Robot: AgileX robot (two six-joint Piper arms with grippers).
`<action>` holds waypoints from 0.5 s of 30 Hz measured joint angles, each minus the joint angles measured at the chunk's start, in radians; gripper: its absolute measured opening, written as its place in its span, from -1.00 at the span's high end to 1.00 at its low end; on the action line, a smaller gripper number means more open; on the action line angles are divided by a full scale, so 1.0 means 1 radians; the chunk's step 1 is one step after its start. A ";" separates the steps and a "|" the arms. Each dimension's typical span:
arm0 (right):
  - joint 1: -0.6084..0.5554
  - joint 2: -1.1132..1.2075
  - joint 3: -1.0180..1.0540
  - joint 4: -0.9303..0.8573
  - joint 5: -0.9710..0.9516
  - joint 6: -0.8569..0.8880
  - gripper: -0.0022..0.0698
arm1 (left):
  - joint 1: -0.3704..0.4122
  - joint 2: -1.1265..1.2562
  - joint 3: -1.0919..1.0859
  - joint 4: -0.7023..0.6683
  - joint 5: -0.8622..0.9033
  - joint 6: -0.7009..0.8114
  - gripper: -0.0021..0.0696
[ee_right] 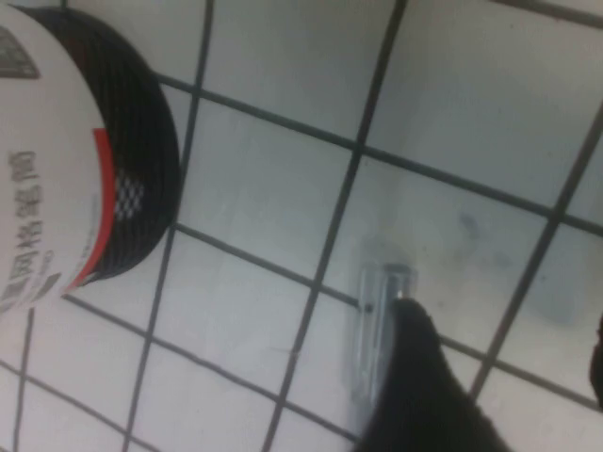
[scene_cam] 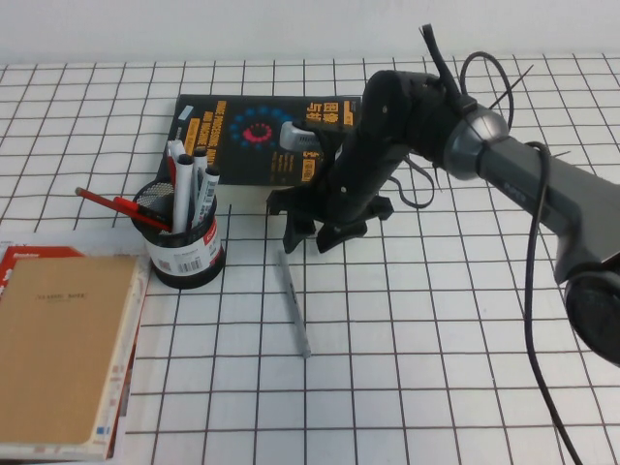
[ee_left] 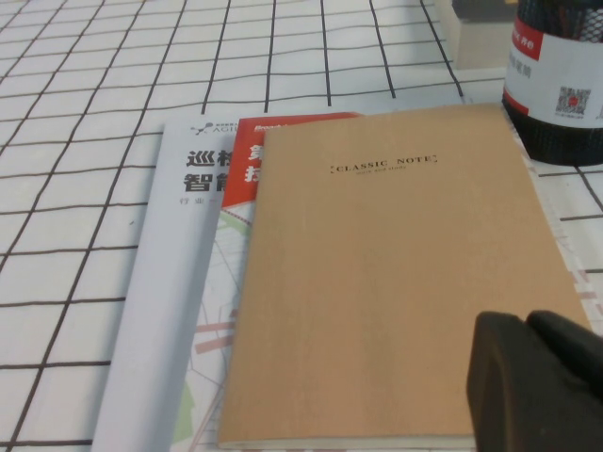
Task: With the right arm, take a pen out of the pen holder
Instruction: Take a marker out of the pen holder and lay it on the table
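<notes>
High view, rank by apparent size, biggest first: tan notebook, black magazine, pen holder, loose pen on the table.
1. tan notebook, though nearness to the camera may inflate it
2. black magazine, partly behind the arm
3. pen holder
4. loose pen
Right hand open above the pen; left hand by the notebook, outside this view.

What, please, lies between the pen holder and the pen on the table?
Only bare gridded table, per the high view. Right gripper hangs over the pen's far end; left gripper just short of the notebook.
</notes>
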 joint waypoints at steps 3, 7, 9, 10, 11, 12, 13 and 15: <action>0.005 -0.039 0.000 -0.033 0.007 0.000 0.00 | 0.000 0.000 0.000 0.000 0.000 0.000 0.95; 0.025 -0.153 0.023 -0.092 0.040 -0.001 0.29 | 0.000 0.000 0.000 0.000 0.000 0.000 0.95; 0.037 -0.221 0.069 -0.127 0.046 -0.002 0.49 | 0.000 0.000 0.000 0.000 0.000 0.000 0.95; 0.045 -0.263 0.104 -0.148 0.046 -0.002 0.61 | 0.000 0.000 0.000 0.000 0.000 0.000 0.95; 0.050 -0.307 0.146 -0.169 0.039 -0.005 0.73 | 0.000 0.000 0.000 0.000 0.000 0.000 0.95; 0.053 -0.335 0.176 -0.181 0.032 -0.005 0.78 | 0.000 0.000 0.000 0.000 0.000 0.000 0.95; 0.061 -0.394 0.241 -0.202 0.011 -0.005 0.87 | 0.000 0.000 0.000 0.000 0.000 0.000 0.95; 0.070 -0.506 0.368 -0.227 -0.052 -0.005 0.94 | 0.000 0.000 0.000 0.000 0.000 0.000 0.95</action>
